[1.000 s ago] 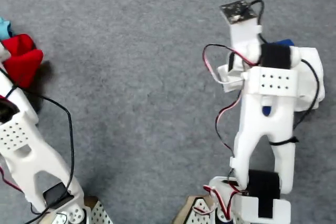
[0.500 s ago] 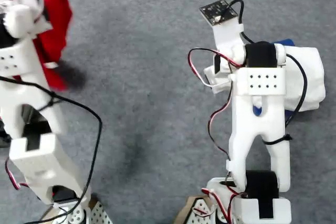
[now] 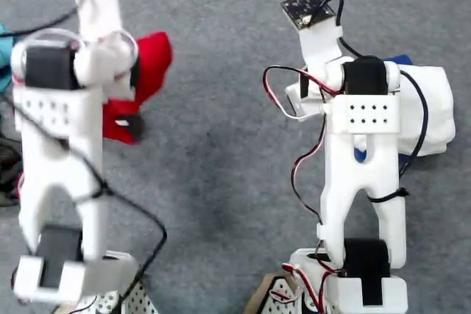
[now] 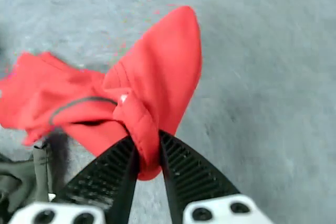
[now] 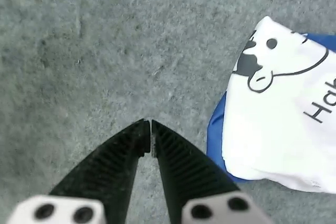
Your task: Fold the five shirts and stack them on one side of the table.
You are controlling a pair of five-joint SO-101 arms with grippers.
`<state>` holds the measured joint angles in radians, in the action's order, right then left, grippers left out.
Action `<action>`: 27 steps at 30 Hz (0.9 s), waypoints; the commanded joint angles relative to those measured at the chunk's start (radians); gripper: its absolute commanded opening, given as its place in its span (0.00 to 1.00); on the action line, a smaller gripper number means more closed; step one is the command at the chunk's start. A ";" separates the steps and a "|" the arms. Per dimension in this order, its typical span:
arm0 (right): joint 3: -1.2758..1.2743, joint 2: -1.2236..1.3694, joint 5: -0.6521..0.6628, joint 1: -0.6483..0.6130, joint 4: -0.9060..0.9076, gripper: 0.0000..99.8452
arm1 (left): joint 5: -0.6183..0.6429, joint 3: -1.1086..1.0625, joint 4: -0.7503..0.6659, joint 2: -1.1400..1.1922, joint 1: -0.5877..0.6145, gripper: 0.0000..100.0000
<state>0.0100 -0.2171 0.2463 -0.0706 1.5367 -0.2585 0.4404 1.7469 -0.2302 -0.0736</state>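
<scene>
Left jaws clamped; right jaws closed, pointing down.

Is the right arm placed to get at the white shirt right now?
Probably yes: the white shirt lies just beside the right hand, nothing between, though the shut hand must open.

- Plain red shirt (image 4: 157, 66), no print, pinched in L gripper (image 4: 148, 145), whose fingers are black & ribbed on a white base.
- R gripper (image 5: 150, 125): same black ribbed fingers, white base.
- Just beside R gripper, white shirt (image 5: 283, 103) w/ black cartoon-face line drawing & black lettering.
- Solid blue shirt (image 5: 215, 135) edges out under it.
- Near L gripper, olive-green cloth (image 4: 16, 187).
- Mottled grey table (image 5: 79, 51).
- L arm (image 3: 55, 115), R arm (image 3: 368, 174): white w/ black motors.
</scene>
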 commanded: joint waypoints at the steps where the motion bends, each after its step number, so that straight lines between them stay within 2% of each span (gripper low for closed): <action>1: 0.001 -0.047 -0.002 -0.019 -0.023 0.02 | -0.058 -0.141 0.012 -0.216 -0.115 0.02; 4: 0.001 -0.047 -0.002 -0.019 -0.025 0.02 | -0.051 -0.229 0.012 -0.338 -0.218 0.02; 9: 0.002 -0.047 -0.002 -0.019 -0.025 0.02 | 0.052 -0.305 0.011 -0.414 -0.373 0.02; 15: 0.001 -0.047 -0.009 -0.021 -0.003 0.02 | 0.176 -0.460 -0.127 -0.423 -0.390 0.02; 17: 0.001 -0.047 -0.011 -0.021 0.012 0.04 | 0.241 -0.483 -0.137 -0.417 -0.385 0.12; 20: -0.005 -0.047 -0.011 -0.021 0.044 0.11 | 0.417 -0.486 -0.135 -0.418 -0.273 0.29; 22: -0.005 -0.047 -0.011 -0.021 0.071 0.16 | 0.488 -0.450 -0.132 -0.418 -0.180 0.31; 27: -0.005 -0.047 -0.011 -0.042 0.081 0.17 | 0.442 -0.411 -0.130 -0.418 0.086 0.31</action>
<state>0.0069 -0.2171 0.2463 -0.0752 1.6103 0.1910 -0.0230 1.6287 -0.6322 -0.1350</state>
